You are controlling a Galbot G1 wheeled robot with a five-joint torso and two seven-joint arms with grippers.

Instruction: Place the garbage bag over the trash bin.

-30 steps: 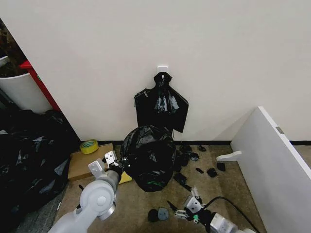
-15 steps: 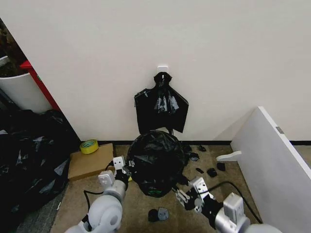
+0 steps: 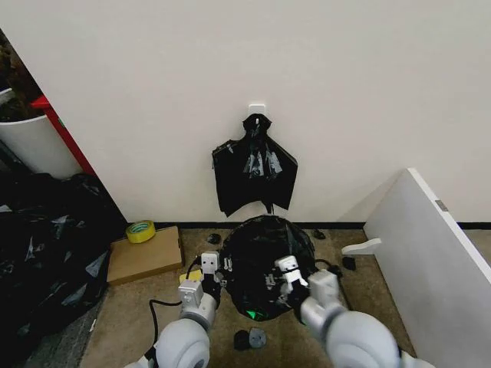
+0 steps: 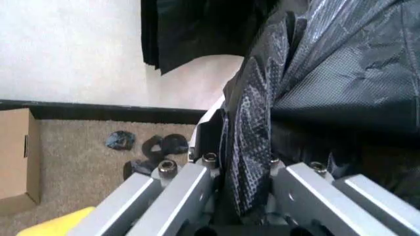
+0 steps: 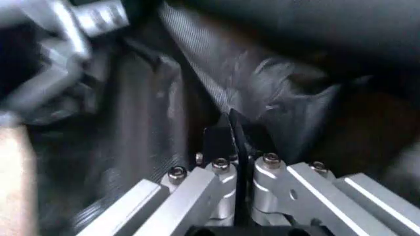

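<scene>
Head view: the thin, glossy, crinkly black plastic garbage bag [image 3: 265, 253] forms a rounded mound on the brown carpet at the foot of the cream wall, directly below a cape-shaped bunch of black bags [image 3: 254, 170] hung from a white wall hook. The mound's shape suggests that the bag already drapes the trash bin, whose white body cannot be made out beneath the film. The left gripper [image 3: 205, 277] meets the bag's left flank and the right gripper [image 3: 285, 280] its near right side; both forearms reach forward and downward from the near edge, converging on the mound. Holding opposite sides probably lets the two arms spread the film and draw it evenly downward. In the left wrist view the left gripper's fingers [image 4: 196, 179] are clamped on a pleated fold of bag material; in the right wrist view the right gripper's fingers [image 5: 217, 174] are pressed together on a thin edge of black film. A flat brown cardboard box [image 3: 143, 254] lies well to the left.
</scene>
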